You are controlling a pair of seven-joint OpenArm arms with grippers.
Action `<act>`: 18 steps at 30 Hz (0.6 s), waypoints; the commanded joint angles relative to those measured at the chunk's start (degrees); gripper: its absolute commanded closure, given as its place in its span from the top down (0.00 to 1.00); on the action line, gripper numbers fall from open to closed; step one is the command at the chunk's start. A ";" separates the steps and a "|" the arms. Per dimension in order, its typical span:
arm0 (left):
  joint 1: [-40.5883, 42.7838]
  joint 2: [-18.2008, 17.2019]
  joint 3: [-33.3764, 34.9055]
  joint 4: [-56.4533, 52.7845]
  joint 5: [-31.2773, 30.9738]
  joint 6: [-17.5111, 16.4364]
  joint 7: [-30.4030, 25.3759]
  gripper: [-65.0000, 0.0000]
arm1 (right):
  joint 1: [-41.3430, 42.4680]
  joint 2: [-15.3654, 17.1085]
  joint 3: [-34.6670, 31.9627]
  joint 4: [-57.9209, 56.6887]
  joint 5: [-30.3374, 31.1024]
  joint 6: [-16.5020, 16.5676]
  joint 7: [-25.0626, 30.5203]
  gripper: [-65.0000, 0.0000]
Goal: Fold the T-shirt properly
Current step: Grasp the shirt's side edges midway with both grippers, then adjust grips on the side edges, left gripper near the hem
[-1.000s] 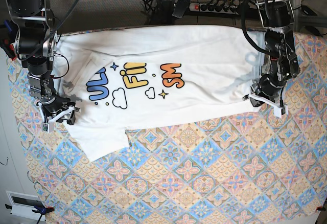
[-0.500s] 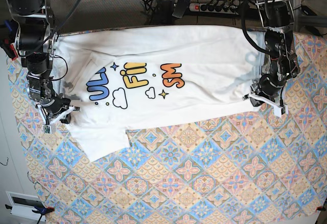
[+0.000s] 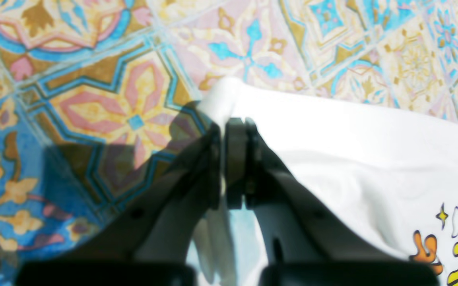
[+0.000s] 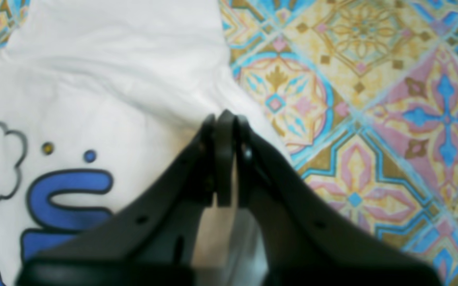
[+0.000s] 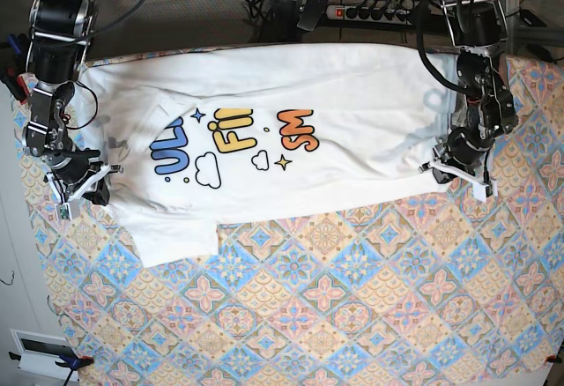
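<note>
White T-shirt (image 5: pixel 352 113), print up, half-folded

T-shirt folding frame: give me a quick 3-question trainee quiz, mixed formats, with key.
1. True or false: the printed side of the T-shirt faces up.
2. Multiple choice: the left end effector is A) shut on a white edge of the T-shirt, B) wide open above the cloth, C) resting on the power strip.
3. Fill in: in the right wrist view, the right end effector sits over the shirt edge with its jaws ____.

Key: 1 true, the coloured lettering shows. 2 A, jaws are closed with white fabric between them, over the patterned tablecloth. 3 shut; whether fabric is pinched there is not clear.
</note>
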 commanded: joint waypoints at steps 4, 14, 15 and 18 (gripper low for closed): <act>1.79 -0.87 -2.87 5.44 -0.56 -0.28 -1.04 0.00 | -3.07 1.24 1.01 6.73 0.67 0.16 0.70 0.01; 10.75 -0.87 -2.87 18.98 -0.56 -0.28 -0.95 0.00 | -9.31 1.24 1.10 13.33 0.76 0.16 0.88 0.01; 10.84 -0.78 -2.87 18.89 -0.56 -0.28 -0.95 0.00 | -9.14 1.24 1.10 13.15 0.67 0.16 1.14 0.02; 10.84 -0.78 -2.43 18.89 -0.56 -0.28 -0.95 0.00 | -6.94 1.15 0.74 11.74 0.58 0.16 1.14 0.06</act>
